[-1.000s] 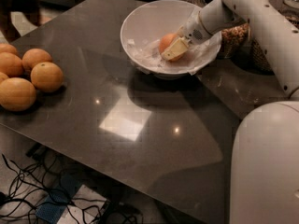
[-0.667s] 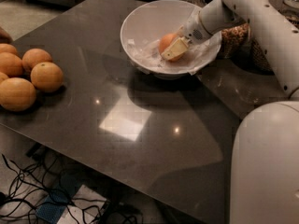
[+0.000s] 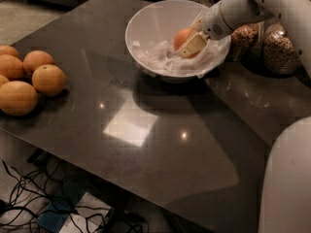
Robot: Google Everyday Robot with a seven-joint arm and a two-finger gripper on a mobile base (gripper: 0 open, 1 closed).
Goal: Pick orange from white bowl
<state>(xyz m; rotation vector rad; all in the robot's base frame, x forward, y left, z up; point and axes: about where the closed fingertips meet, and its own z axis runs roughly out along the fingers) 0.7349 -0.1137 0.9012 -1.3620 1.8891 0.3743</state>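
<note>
The gripper (image 3: 188, 44) was down inside the white bowl (image 3: 146, 21) on the dark worktop (image 3: 160, 149); its jaws clasped the orange (image 3: 182, 34), low among crumpled white paper (image 3: 155, 58).

Overhead light is mirrored as glare (image 3: 130, 124) on the dark worktop (image 3: 209, 164). The hand (image 3: 188, 43), inside the white bowl (image 3: 148, 23), is warmly lit, and a shadow (image 3: 165, 89) is cast on the near side.

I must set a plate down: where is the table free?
The widest bare patch of the table is the middle and front, between the loose oranges at the left edge and the white bowl behind. Crowded: the far right, where the gripper reaches into the bowl at the orange, beside the jars.
</note>
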